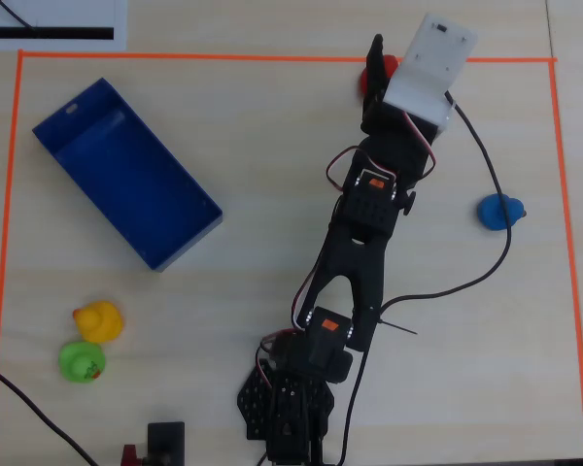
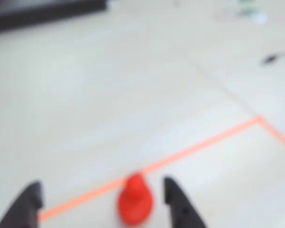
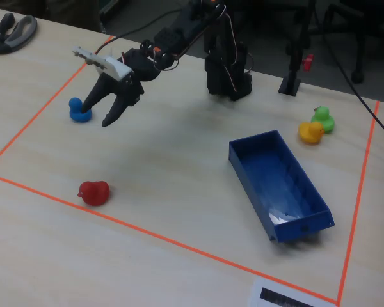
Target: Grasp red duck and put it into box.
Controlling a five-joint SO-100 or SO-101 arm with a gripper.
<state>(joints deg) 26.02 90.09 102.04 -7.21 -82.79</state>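
Observation:
The red duck (image 3: 93,192) stands on the table just inside the orange tape line. In the overhead view it (image 1: 391,66) shows only partly beside the gripper. In the wrist view it (image 2: 135,202) is blurred, low in the frame, close to the right finger. My gripper (image 3: 97,118) is open and empty, held in the air above the table, apart from the duck. It also shows in the overhead view (image 1: 382,60) and the wrist view (image 2: 102,190). The blue box (image 1: 165,243) lies empty far to the left in the overhead view and at the right in the fixed view (image 3: 276,224).
A blue duck (image 3: 80,110) sits near the gripper in the fixed view and to the arm's right in the overhead view (image 1: 500,211). A yellow duck (image 1: 99,320) and a green duck (image 1: 82,361) sit together. Orange tape (image 1: 272,58) frames the work area. A black cable (image 1: 486,262) runs beside the arm.

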